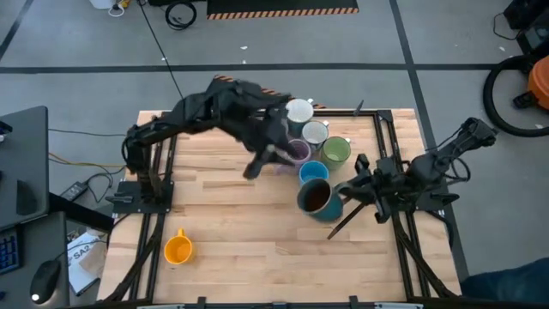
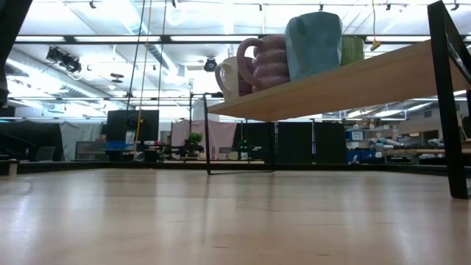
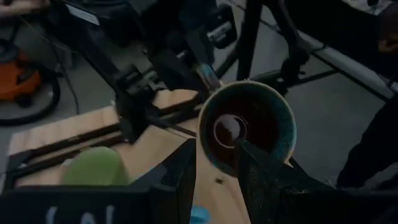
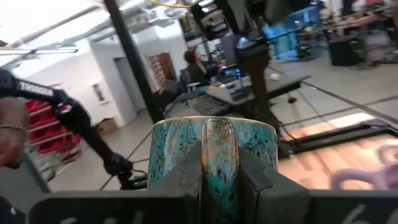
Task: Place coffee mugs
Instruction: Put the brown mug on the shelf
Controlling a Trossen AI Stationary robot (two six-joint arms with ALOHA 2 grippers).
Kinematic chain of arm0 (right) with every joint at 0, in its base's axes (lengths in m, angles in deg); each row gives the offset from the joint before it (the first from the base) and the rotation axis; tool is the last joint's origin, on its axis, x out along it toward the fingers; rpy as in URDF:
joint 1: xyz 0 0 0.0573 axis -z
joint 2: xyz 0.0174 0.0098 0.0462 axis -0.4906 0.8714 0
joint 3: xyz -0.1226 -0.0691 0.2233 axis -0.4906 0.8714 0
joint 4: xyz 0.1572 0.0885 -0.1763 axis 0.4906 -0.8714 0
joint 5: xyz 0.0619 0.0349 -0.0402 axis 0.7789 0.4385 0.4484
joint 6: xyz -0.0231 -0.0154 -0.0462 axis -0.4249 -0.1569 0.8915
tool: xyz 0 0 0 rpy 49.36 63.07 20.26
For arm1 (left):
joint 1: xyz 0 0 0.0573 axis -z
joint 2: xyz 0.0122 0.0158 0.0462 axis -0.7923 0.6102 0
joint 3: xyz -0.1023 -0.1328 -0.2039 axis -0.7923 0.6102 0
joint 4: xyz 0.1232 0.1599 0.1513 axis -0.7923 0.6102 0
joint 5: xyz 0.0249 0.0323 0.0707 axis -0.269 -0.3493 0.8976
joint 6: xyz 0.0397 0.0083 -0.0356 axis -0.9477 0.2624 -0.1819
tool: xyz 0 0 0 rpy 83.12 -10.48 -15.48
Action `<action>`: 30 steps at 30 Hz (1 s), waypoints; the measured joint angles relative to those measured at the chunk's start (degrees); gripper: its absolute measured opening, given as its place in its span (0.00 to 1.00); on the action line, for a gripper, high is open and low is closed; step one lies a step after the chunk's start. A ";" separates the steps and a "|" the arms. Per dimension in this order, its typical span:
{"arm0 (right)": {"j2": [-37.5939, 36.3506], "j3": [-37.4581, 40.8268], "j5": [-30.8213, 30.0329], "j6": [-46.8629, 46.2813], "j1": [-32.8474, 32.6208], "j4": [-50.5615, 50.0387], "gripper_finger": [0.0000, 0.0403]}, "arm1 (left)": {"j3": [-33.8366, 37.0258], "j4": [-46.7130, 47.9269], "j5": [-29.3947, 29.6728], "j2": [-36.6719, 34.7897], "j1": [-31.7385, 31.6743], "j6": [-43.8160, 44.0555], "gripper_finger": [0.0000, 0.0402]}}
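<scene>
Bare table (image 1: pixel 240 223) surrounds orange mug (image 1: pixel 177 249) near front edge.

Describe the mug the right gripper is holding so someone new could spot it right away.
Look at the row of mugs toward the table's right side. The nearest one is the dark mug, its handle clamped by the right gripper. Unlike its pastel neighbours, it is speckled teal outside and dark brown inside.
</scene>
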 joint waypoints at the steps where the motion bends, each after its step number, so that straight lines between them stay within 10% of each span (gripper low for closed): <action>1: 0.73 0.00 0.87 0.38 -0.02 0.88 0.13 | 0.00 0.12 1.13 0.08 1.11 0.44 0.29; 10: 3.18 0.00 11.82 1.96 -0.89 1.79 0.13 | 2.61 0.23 15.20 -0.04 12.94 11.25 0.25; 30: 0.88 0.00 9.90 7.54 -6.14 -1.72 0.13 | 16.94 -14.99 26.37 -0.08 18.03 45.59 0.23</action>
